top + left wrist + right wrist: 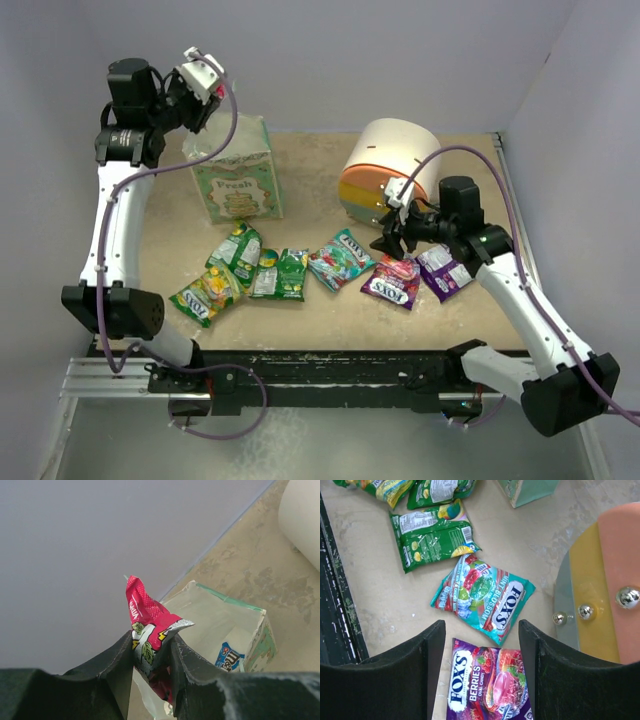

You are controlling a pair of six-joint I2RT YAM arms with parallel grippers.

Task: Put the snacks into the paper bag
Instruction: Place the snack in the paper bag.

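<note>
My left gripper (152, 650) is shut on a red snack packet (147, 622) and holds it above the open paper bag (215, 617); in the top view this gripper (200, 90) is over the bag's (238, 182) back left corner. A blue packet (229, 657) lies inside the bag. My right gripper (393, 240) is open and empty, right above a purple FOX'S packet (485, 685), with a teal FOX'S packet (485, 597) just beyond it. Green packets (237, 250), (280, 273), a yellow-green one (207, 293) and a second purple one (445, 270) lie on the table.
The round white, orange and yellow drawer unit (385, 175) stands just behind my right gripper and shows at the right of the right wrist view (600, 580). Grey walls close in the back and both sides. A black rail (320, 365) runs along the near edge.
</note>
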